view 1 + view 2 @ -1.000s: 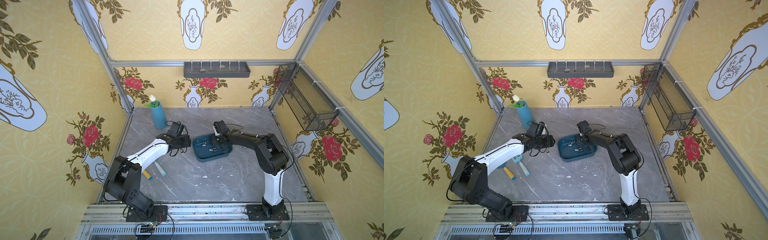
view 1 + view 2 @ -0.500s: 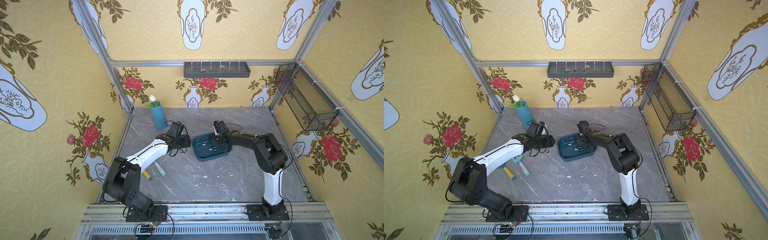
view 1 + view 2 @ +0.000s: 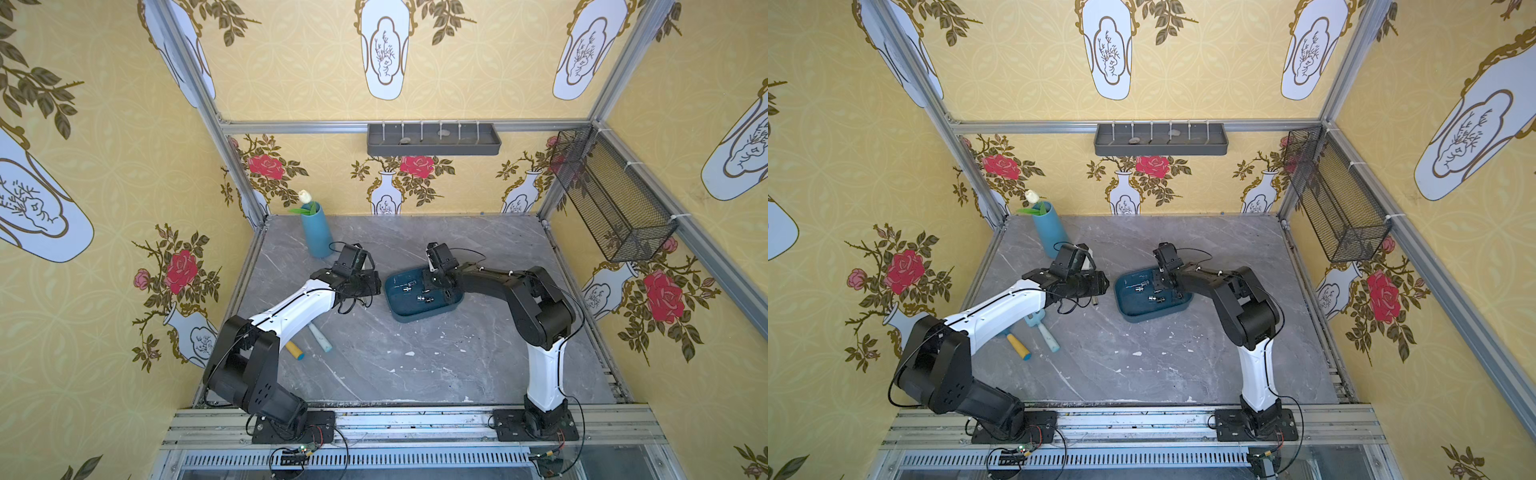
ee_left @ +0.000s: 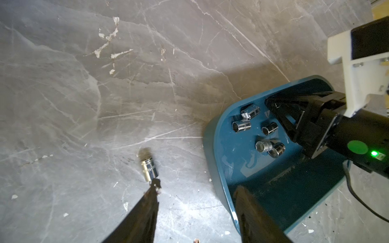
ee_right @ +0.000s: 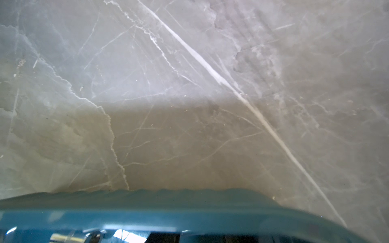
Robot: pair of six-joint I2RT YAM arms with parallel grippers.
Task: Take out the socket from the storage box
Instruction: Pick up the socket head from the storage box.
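Observation:
The storage box (image 3: 419,313), a shallow dark teal tub (image 4: 223,160), lies mid-table and holds several chrome sockets (image 4: 241,127), which both top views show (image 3: 1152,298). One more socket (image 4: 149,169) lies on the marble outside the box. My left gripper (image 4: 197,187) is open: one fingertip almost touches that loose socket and the other hangs over the box's near end. My right gripper (image 3: 432,283) reaches down inside the box beside the sockets. Its black fingers (image 4: 282,113) hide the gap between them. The right wrist view shows the box rim (image 5: 189,216), the table and, at the bottom edge, a sliver of the box's inside with part of a socket.
A blue vase (image 3: 316,235) with a white tulip stands at the back left. Two tools, one yellow-handled (image 3: 295,351) and one pale blue (image 3: 321,337), lie under the left arm. A grey divided tray (image 3: 432,140) and a black wire basket (image 3: 611,199) hang on the walls.
Both arms hold their places. My right gripper's jaws have drawn closer together inside the box.

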